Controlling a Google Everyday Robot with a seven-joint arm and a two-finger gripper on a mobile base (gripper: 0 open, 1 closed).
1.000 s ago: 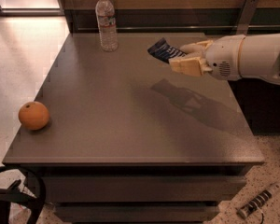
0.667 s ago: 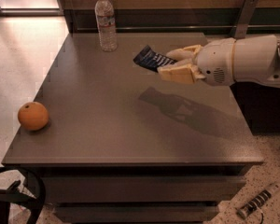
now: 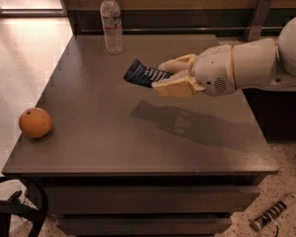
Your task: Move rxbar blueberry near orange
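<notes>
**Over the middle of the bench: one bar held aloft, the orange waiting at 8 o'clock**

Above the centre of the bench, reading its top as a clock face with 12 at the far wall, the rxbar blueberry hangs clear of the surface. Its dark navy wrapper juts toward 9 o'clock. The end effector is pinching the bar's 3 o'clock end between its two pale fingers, upper and lower. The white arm reaches in from 3 o'clock. The shadow under it lies apart from the bar, which I take as a sign of real clearance.

The orange sits at about 8 o'clock, close to the bench's left edge and well apart from the bar.

The step in hand looks like the carry. To do it well, I would:
- travel from centre toward 8 o'clock, holding height until close to the fruit;
- come down beside the orange on its 3 o'clock side rather than over it, since the fruit is round and a nudge could roll it off the near edge;
- lay the bar flat before spreading the fingers, as only one end is gripped and the free end may droop.

Count: one bar, one orange, one end effector. There is also one clear plastic water bottle, upright at 11 o'clock and out of the likely path, and one power strip on the floor.
</notes>
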